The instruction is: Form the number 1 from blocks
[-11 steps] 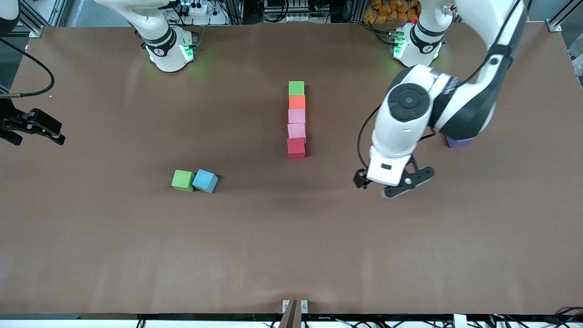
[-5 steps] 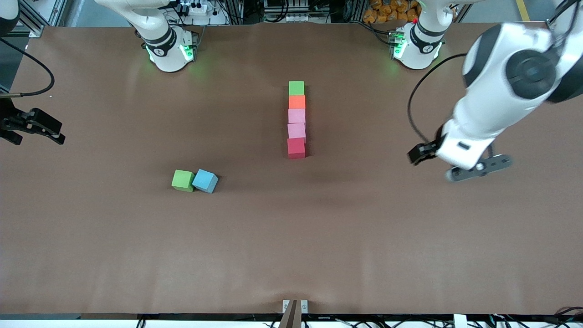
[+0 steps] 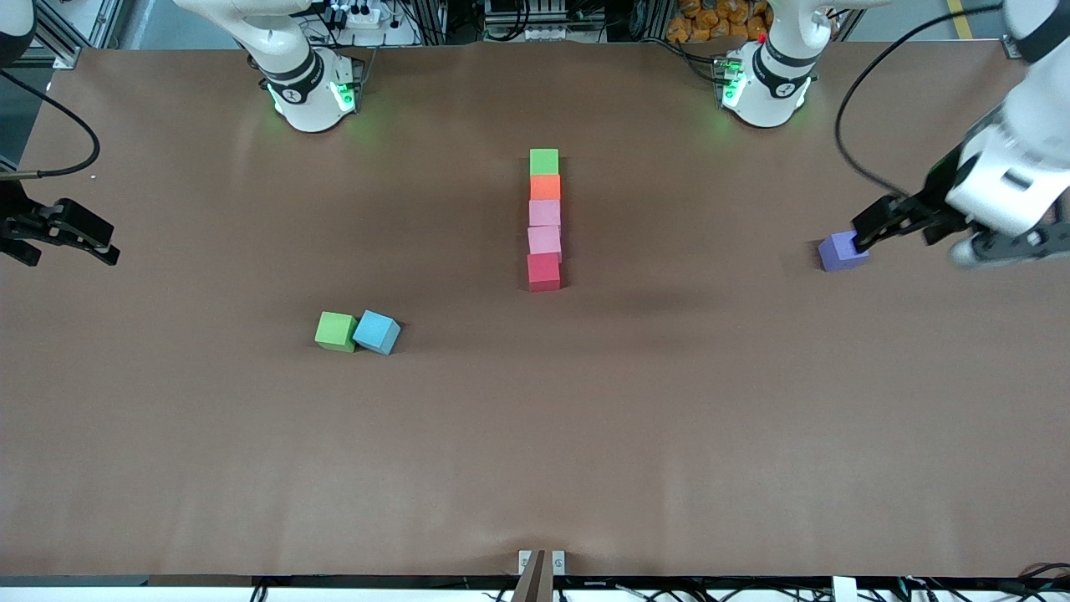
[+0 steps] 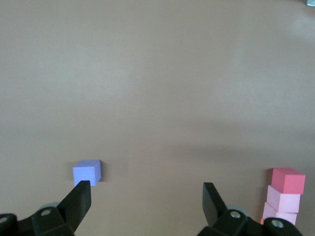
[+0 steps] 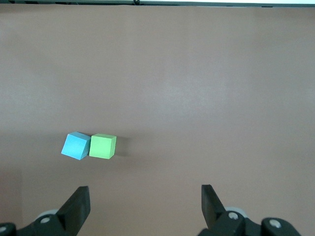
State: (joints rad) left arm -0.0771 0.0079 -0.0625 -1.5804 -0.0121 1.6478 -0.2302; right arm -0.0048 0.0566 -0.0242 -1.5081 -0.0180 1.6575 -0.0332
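Five blocks lie in a straight touching row mid-table, from the robots' side toward the front camera: green (image 3: 544,161), orange (image 3: 545,186), pink (image 3: 544,212), pink (image 3: 544,240), red (image 3: 543,272). My left gripper (image 3: 915,241) hangs open and empty over the table at the left arm's end, just beside a purple block (image 3: 842,251). The left wrist view shows that gripper (image 4: 146,195), the purple block (image 4: 87,173) and the row's red end (image 4: 288,180). My right gripper (image 3: 84,238) waits open at the right arm's end, also open in its wrist view (image 5: 145,196).
A loose green block (image 3: 336,331) and a blue block (image 3: 376,332) touch each other toward the right arm's end, nearer to the front camera than the row. The right wrist view shows this blue block (image 5: 76,146) and green block (image 5: 103,146).
My left arm has swung away from beside the row toward the left arm's end of the table, uncovering the purple block. The right arm and all blocks have stayed put.
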